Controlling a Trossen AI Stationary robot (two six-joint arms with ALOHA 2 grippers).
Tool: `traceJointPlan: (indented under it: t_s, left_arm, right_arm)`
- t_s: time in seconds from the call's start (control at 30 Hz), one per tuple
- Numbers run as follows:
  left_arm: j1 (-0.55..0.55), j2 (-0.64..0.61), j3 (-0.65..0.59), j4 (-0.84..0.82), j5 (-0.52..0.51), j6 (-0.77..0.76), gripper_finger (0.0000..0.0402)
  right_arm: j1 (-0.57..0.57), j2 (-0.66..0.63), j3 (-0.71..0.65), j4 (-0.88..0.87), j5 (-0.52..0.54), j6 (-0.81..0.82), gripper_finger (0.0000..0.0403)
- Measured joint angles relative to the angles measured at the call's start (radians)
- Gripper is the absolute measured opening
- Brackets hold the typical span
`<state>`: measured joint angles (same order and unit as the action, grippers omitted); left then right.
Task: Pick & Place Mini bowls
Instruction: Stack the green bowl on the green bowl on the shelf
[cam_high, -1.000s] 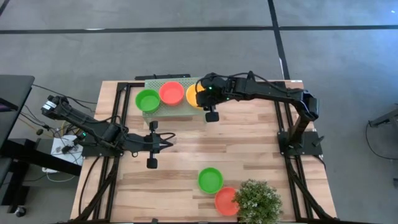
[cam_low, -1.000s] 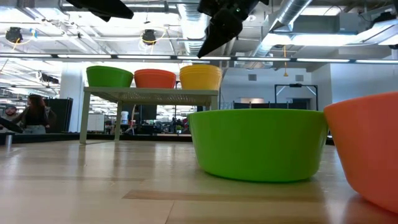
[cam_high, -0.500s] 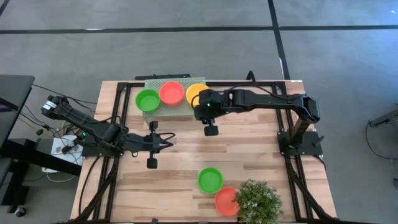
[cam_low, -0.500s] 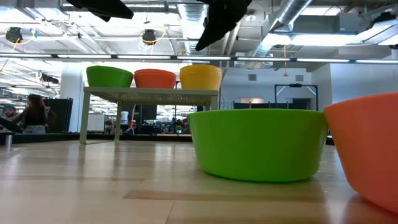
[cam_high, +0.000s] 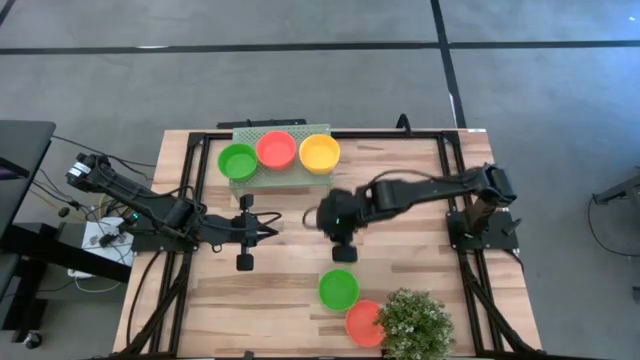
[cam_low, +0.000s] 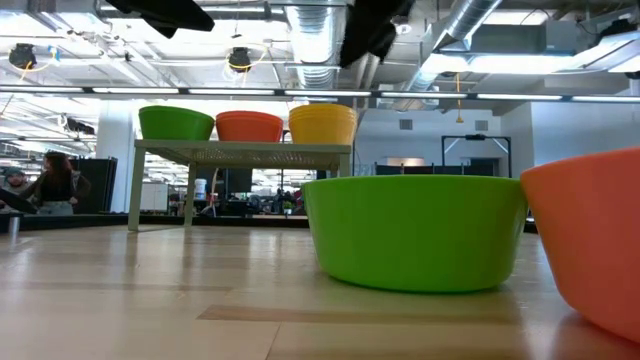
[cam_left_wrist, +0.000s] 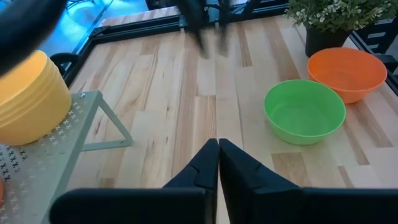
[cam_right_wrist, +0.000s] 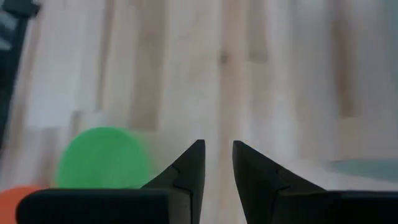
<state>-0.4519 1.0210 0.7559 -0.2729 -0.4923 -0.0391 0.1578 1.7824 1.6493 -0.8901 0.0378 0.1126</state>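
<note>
Three mini bowls stand on the pale green perforated stand (cam_high: 262, 172) at the far side: green (cam_high: 238, 160), red (cam_high: 276, 150) and yellow (cam_high: 319, 153). Two more rest on the table near its near edge, green (cam_high: 338, 289) and red (cam_high: 364, 323). My right gripper (cam_high: 336, 220) hangs open over the table's middle, between the stand and the near green bowl (cam_right_wrist: 102, 158), touching nothing. My left gripper (cam_left_wrist: 217, 149) is shut and empty, lying level at mid-left and pointing right.
A bushy potted plant (cam_high: 413, 322) stands at the near right corner, right beside the red bowl. Bare wood lies between the stand and the near bowls. In the low view the near green bowl (cam_low: 415, 230) and red bowl (cam_low: 590, 240) fill the foreground.
My right gripper has left the yellow bowl on the stand and swung toward the table's near edge, and it now hangs over the middle of the table. The yellow bowl has stayed on the stand. The left arm has kept still.
</note>
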Motion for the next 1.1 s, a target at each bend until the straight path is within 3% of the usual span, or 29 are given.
traceJointPlan:
  t_s: [0.2, 0.5, 0.7, 1.1]
  left_arm:
    - [0.000, 0.000, 0.000, 0.000, 0.000, 0.000, 0.0048]
    - [0.000, 0.000, 0.000, 0.000, 0.000, 0.000, 0.0092]
    - [0.000, 0.000, 0.000, 0.001, 0.000, 0.000, 0.0095]
    - [0.000, 0.000, 0.000, 0.001, 0.000, -0.003, 0.0095]
  right_arm:
    - [0.092, 0.125, -0.002, -0.037, -0.145, 0.155, 0.0077]
    - [0.128, 0.237, -0.002, -0.051, -0.138, 0.253, 0.0077]
    - [0.116, 0.240, -0.002, -0.069, -0.037, 0.256, 0.0077]
    - [0.123, 0.326, -0.001, -0.041, -0.135, 0.255, 0.0071]
